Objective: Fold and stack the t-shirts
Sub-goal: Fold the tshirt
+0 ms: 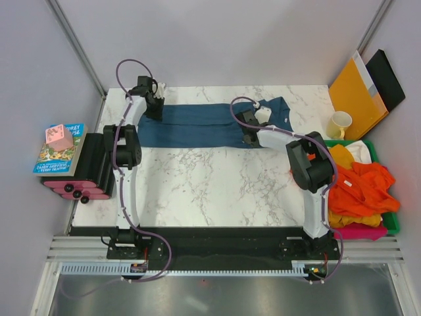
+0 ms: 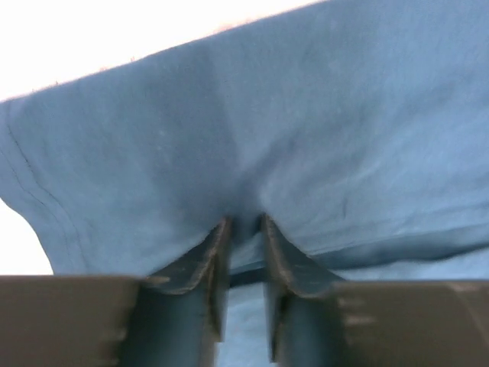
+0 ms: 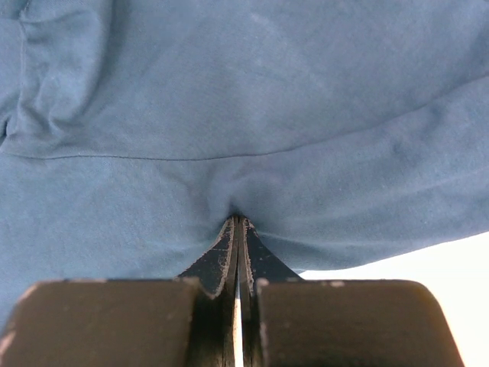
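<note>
Two pinches sit on the teal-blue t-shirt (image 1: 197,128), a long band along the far edge of the bench (image 1: 217,184): my left pincer (image 2: 244,223) stands at a narrow slit with a pucker of cloth caught between its tips by the far-left corner, my right pincer (image 3: 238,222) is clamped tight on cloth further right. It looks light and limp, so I judge matched edge grips best; the green bin (image 1: 395,222) at the right edge holds the other tees (image 1: 358,187), orange, yellow, pink, heaped

Robot lab test cell: plain white partition walls (image 1: 230,39), aluminium corner posts (image 1: 75,46), white marble-pattern tabletop (image 1: 210,184), two white-and-black robot arms (image 1: 125,164) bolted to black base rail (image 1: 217,243), slotted grey cable duct (image 1: 197,268).
</note>
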`<state>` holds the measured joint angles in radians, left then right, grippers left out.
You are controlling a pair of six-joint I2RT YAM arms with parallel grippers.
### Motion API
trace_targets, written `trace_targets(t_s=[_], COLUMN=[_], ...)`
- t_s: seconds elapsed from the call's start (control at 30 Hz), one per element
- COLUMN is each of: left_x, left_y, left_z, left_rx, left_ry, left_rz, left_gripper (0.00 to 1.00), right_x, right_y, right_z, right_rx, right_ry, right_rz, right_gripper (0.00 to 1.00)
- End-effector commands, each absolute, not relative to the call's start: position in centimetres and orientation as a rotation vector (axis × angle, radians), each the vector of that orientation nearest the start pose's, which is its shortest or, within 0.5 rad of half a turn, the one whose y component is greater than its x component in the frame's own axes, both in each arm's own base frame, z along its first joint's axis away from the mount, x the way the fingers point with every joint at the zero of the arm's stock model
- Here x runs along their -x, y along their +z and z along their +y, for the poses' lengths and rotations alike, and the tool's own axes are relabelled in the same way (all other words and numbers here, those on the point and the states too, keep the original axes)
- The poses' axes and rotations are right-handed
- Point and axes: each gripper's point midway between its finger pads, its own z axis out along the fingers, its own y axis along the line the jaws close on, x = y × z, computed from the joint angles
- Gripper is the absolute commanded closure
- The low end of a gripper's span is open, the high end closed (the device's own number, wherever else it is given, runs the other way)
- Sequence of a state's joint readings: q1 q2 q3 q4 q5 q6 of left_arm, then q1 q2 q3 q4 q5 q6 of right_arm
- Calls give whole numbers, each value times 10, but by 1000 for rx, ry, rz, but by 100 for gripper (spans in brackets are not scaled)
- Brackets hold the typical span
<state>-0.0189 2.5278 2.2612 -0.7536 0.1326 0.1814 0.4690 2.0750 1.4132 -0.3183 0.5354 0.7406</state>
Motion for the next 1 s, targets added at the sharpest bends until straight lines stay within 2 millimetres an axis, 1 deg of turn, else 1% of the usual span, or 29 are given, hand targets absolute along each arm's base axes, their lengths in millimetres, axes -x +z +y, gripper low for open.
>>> trace_targets(t_s=[0.0,0.03,0.07,0.1,0.13,0.17,0.2,0.23,0.27,0.3,0.33,0.37,0.4,0.43,0.47,0.5,0.57,0.6,0.63,0.67,0.7,0.73,0.77,0.8,0.83,0.87,0.9,0.93,0.97], left_x=[-535,-522,-517,-510,-496,-491,-485,-472,-467,-460,-445,-436,-422,-413,-404,-387,-370,-353,-346,-339,-324,-318,-311,-301,-292,-286,-279,-270,-263], left_y=[11,1,4,2,-8,-2,-1,-7,1,3,-3,-1,2,4,5,9,12,12,18,19,18,21,21,20,23,24,24,28,29], left_z=[-12,-11,-9,-9,-9,-9,-9,-9,-10,-11,-12,-14,-16,-18,-23,-25,-35,-38,-41,-48,-50,-54,-62,-64,-71,-74,-77,-86,-90], left_rx=[-408,-428,-448,-461,-479,-501,-516,-533,-555,-568,-591,-624,-650,-674,-736,-775,-875,-914,-944,-991,-1021,-1057,-1099,-1126,-1180,-1204,-1229,-1276,-1303], left_ry=[-46,-48,-38,-40,-50,-55,-62,-74,-80,-89,-106,-124,-137,-146,-162,-178,-205,-234,-240,-259,-286,-301,-331,-351,-378,-392,-408,-438,-452], left_rz=[2708,2751,2751,2767,2807,2802,2807,2838,2826,2835,2868,2874,2891,2901,2900,2923,2923,2954,2947,2946,2979,2977,2974,2993,2989,2991,2997,2988,2988], left_gripper=[87,94,98,98,98,98,98,98,98,98,98,98,98,98,98,98,98,98,98,98,98,98,98,98,98,98,98,98,98], right_x=[-443,-440,-438,-434,-432,-430,-430,-430,-431,-434,-435,-438,-442,-444,-448,-456,-461,-473,-477,-479,-490,-494,-494,-506,-509,-508,-520,-523,-530], right_y=[30,28,27,26,26,26,26,26,25,24,24,25,26,27,28,31,33,36,37,37,40,41,32,42,41,31,42,42,42], right_z=[150,149,146,141,137,136,130,128,125,123,121,117,116,115,111,110,106,108,108,108,112,115,115,120,125,124,129,134,138], right_rx=[-574,-579,-589,-603,-611,-614,-629,-626,-632,-625,-623,-623,-618,-598,-600,-598,-596,-596,-597,-585,-582,-576,-566,-569,-561,-555,-562,-559,-559], right_ry=[-115,-103,-99,-107,-114,-109,-119,-119,-106,-119,-126,-137,-149,-159,-164,-168,-181,-168,-167,-175,-165,-161,-175,-146,-125,-140,-113,-76,-53], right_rz=[2332,2344,2350,2360,2365,2372,2377,2383,2396,2413,2422,2426,2437,2443,2441,2442,2457,2450,2454,2466,2458,2460,2490,2469,2480,2515,2490,2505,2509], right_gripper=[100,100,100,100,100,100,100,100,100,100,100,100,100,100,100,100,99,99,99,99,99,99,99,98,98,97,97,96,95])
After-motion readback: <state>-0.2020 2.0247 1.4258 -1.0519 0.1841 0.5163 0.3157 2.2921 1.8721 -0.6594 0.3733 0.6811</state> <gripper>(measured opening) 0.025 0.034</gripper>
